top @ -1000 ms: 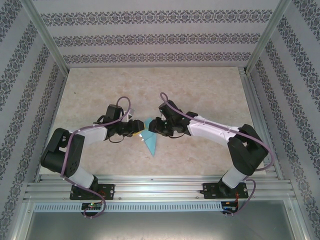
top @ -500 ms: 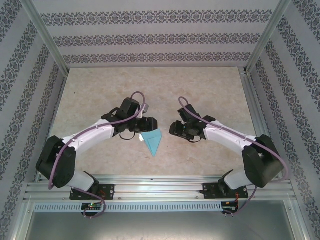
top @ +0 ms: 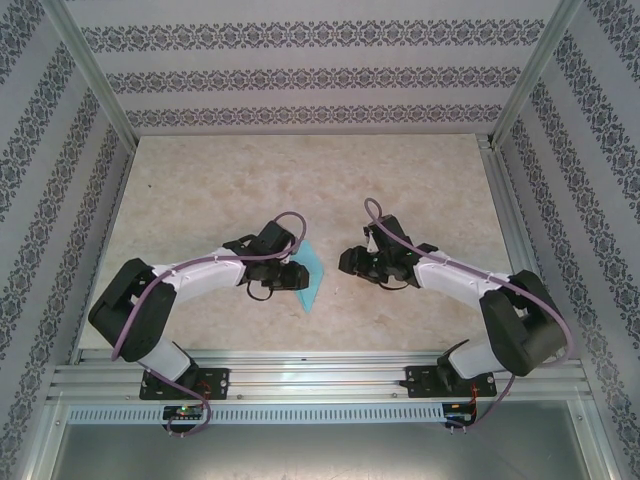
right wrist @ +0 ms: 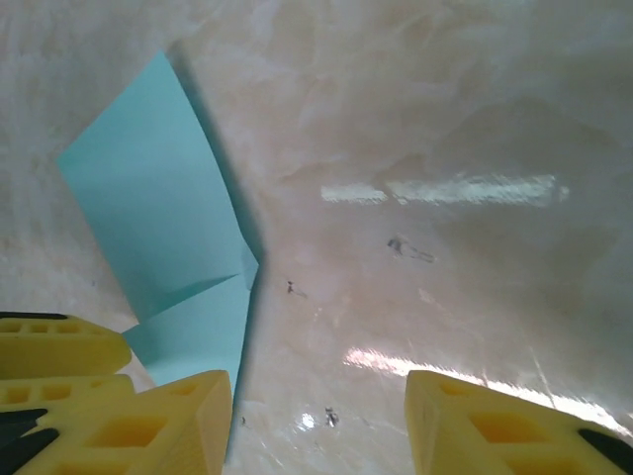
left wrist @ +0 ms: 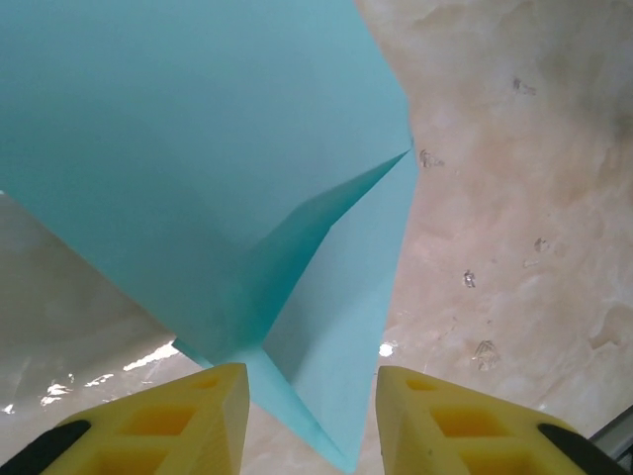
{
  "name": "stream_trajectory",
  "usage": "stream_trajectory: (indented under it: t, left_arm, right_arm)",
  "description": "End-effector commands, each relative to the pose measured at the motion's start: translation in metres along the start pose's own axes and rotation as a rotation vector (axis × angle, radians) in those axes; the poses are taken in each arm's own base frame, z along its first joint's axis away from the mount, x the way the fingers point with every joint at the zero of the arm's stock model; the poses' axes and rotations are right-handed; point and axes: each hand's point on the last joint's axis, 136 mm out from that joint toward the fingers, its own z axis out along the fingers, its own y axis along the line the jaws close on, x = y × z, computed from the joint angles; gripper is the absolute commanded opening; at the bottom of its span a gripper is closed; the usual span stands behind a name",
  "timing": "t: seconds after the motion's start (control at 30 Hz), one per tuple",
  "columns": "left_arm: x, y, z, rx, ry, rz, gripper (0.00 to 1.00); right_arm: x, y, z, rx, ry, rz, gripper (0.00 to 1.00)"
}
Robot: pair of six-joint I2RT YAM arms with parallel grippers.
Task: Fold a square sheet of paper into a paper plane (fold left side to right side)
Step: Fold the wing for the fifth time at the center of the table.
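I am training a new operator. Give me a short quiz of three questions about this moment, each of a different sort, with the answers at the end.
1. Short answer: which is nearer to the turquoise paper, the left gripper or the right gripper?
2. True or false: the right gripper's jaws stand apart, with bare table between them.
3. Choose one. The paper is: A. a flat unfolded square; B. folded, with a crease and overlapping layers; C. crumpled into a ball.
Key: 1. the left gripper; 2. true; 3. B.
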Motion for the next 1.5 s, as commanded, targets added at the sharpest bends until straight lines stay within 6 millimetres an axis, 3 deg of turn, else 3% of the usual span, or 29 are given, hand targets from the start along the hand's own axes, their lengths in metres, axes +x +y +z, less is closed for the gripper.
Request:
stream_trajectory:
  t: [0.0,0.4,0.77,0.9,1.1,1.2,1.37,1.47]
  left_arm:
    - [-0.009,0.007,0.007,0.035,-0.031,0.011,0.34]
    - [-0.003,0.04,0.018,0.033,-0.009,-0.029,0.28]
    - [0.002,0.054,0.027,0.013,0.014,-0.043,0.26]
    - [0.003,0.056,0.029,0.012,0.017,-0.044,0.25]
    - [-0.004,0.05,0.02,0.028,-0.006,-0.006,0.25]
    - [-0.014,0.038,-0.003,0.026,-0.052,0.071,0.33]
    - [-0.021,0.013,-0.058,-0.021,-0.15,0.243,0.41]
    - [-0.012,-0.014,-0.078,-0.011,-0.177,0.34,0.43]
  right_arm:
    - [-0.016,0.029,0.01,-0.115,0.01,-0.088,0.5]
    - [-0.036,0.062,0.061,-0.186,0.15,-0.17,0.47]
    - [-0.041,0.065,0.099,-0.171,0.266,-0.136,0.45]
    - [-0.035,0.071,0.105,-0.199,0.307,-0.127,0.37]
    - [-0.039,0.075,0.089,-0.211,0.275,-0.118,0.16]
    - [-0.044,0.078,0.069,-0.214,0.227,-0.113,0.0]
    - [-0.041,0.073,0.039,-0.153,0.193,-0.102,0.0]
    - [-0.034,0.06,0.031,-0.076,0.209,-0.063,0.0]
